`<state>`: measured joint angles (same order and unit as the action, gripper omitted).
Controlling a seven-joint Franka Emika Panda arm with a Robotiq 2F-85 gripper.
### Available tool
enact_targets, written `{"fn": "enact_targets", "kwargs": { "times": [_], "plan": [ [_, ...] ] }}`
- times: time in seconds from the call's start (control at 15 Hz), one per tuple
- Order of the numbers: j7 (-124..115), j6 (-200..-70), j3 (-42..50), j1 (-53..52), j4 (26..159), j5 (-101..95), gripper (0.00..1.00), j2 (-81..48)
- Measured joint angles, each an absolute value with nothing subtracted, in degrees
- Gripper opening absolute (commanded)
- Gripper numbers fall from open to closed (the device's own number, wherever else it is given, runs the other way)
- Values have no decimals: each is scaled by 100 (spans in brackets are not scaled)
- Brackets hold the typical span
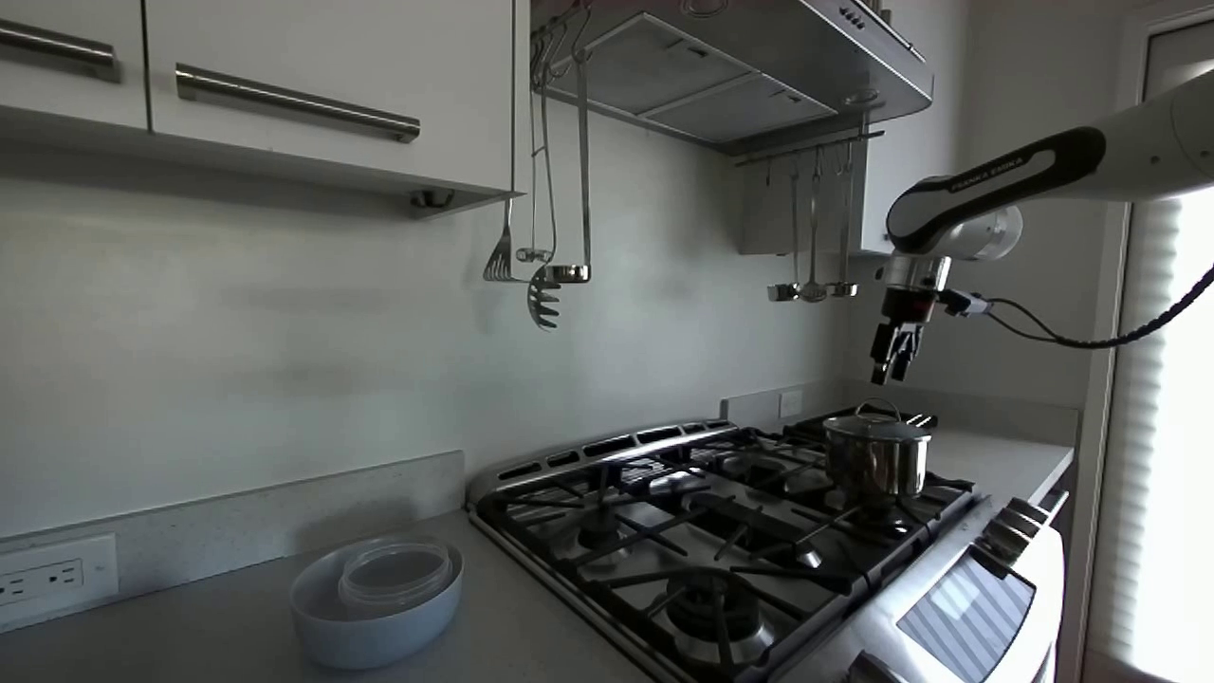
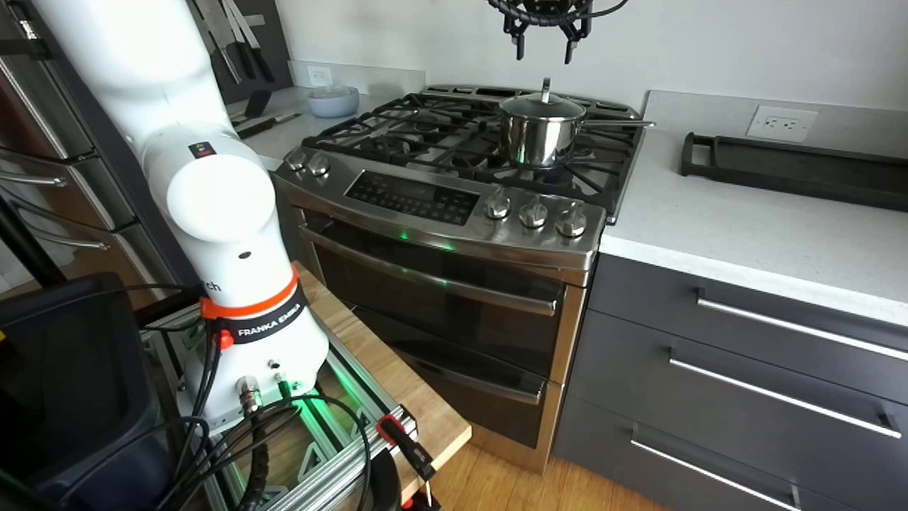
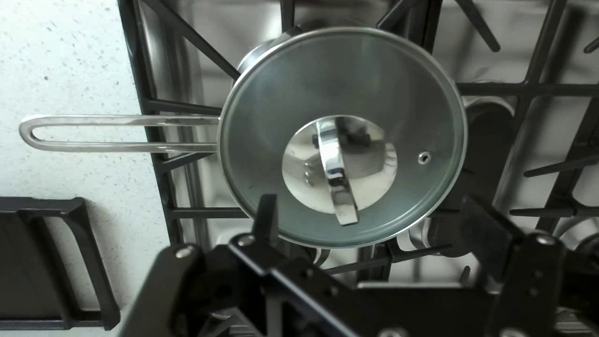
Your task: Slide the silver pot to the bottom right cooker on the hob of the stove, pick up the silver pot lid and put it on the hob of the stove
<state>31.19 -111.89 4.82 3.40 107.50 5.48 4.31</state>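
Observation:
The silver pot [image 1: 874, 465] stands upright on the hob of the stove [image 2: 418, 181], on its right side, shown in both exterior views [image 2: 535, 142]. Its long handle [image 3: 117, 133] points over the right counter. The silver pot lid [image 3: 339, 131], glass with a metal rim and strap handle, sits on the pot. The bottom right cooker [image 3: 262, 54] shows partly at the pot's edge; the pot hides the rest. The gripper [image 1: 890, 375] is open and empty, above the lid and apart from it; it also shows in an exterior view [image 2: 544, 57] and the wrist view [image 3: 369, 206].
A white dish stack [image 1: 375, 607] stands on the counter left of the stove. A black griddle tray [image 2: 801, 170] lies on the right counter. The range hood [image 1: 759, 66] and hanging utensils [image 1: 567, 273] are above. Knobs [image 2: 533, 213] line the stove front.

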Motion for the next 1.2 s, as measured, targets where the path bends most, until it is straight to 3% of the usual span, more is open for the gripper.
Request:
{"fn": "enact_targets", "kwargs": {
  "times": [0.33,0.93,1.13,1.2],
  "plan": [
    [3160,-11602,469,335,10933,560,98,330],
    [3160,-11855,408,312,11022,584,25,116],
    [3160,-11868,408,312,11022,583,3,113],
    [3160,-11885,409,315,11021,583,0,113]
  ]
}}
